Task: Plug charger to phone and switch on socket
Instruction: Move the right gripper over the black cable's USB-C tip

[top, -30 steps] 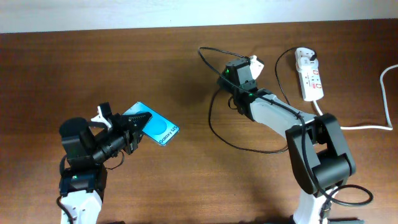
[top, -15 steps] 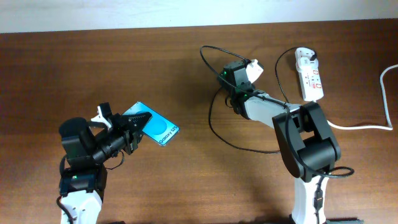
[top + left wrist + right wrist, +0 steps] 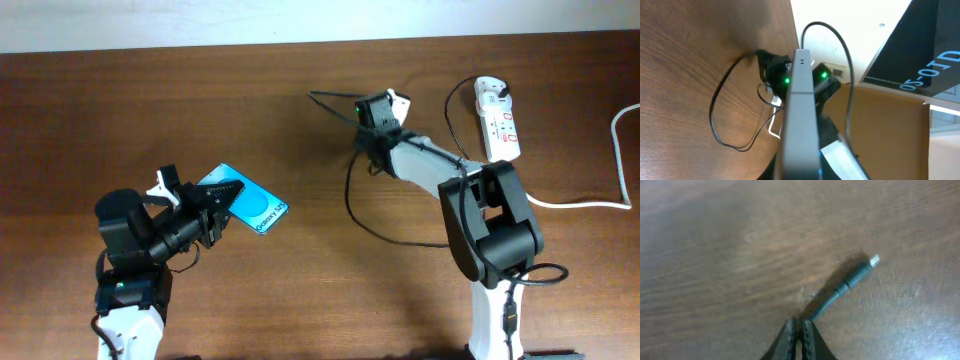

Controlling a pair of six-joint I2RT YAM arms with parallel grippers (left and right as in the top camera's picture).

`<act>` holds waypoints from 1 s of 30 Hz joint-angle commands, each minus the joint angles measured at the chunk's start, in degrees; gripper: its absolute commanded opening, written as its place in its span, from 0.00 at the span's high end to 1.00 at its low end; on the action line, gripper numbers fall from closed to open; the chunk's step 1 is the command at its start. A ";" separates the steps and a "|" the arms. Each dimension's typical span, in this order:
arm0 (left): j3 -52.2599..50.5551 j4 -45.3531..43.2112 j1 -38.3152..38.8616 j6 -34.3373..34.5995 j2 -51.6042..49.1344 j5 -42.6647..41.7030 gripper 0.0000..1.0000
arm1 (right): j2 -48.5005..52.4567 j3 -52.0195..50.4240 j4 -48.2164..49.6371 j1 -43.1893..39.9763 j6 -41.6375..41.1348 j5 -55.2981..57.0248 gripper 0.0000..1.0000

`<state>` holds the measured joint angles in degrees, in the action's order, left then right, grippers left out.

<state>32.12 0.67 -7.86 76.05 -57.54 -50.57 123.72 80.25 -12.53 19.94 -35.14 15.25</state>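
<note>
The phone, blue-screened, is tilted up off the table with my left gripper shut on it. In the left wrist view the phone shows edge-on. The charger is a thin black cable that loops over the table toward the socket, a white power strip at the back right. My right gripper is shut on the charger just behind its connector end. In the right wrist view the gripper pinches the cable, and the charger's connector tip sticks out beyond it, over the wood.
A thick white cord runs from the socket off the right edge. The right arm's base stands at the front right. The left arm's base is at the front left. Brown tabletop lies between the two arms.
My right gripper has gone from open to shut on the charger and moved down to the table. The arched loop of the arm's own cable by it is now flatter, its bend pointing left. Left arm and phone are unmoved.
</note>
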 commanded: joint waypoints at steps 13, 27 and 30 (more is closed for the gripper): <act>0.63 -0.52 -0.20 -1.14 0.22 -2.21 1.00 | 2.64 16.83 -18.84 -1.75 11.72 -4.48 0.84; 0.63 -0.55 -0.20 -1.14 0.22 -2.19 1.00 | 8.79 16.85 -21.33 -4.17 -16.26 -4.50 0.48; 0.63 -0.52 -0.20 -1.14 0.22 -2.19 1.00 | 10.54 16.85 -21.97 -4.22 -17.31 -4.55 0.61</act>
<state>32.12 0.67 -7.86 76.05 -57.56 -51.22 130.45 97.14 -33.87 15.46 -49.98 11.60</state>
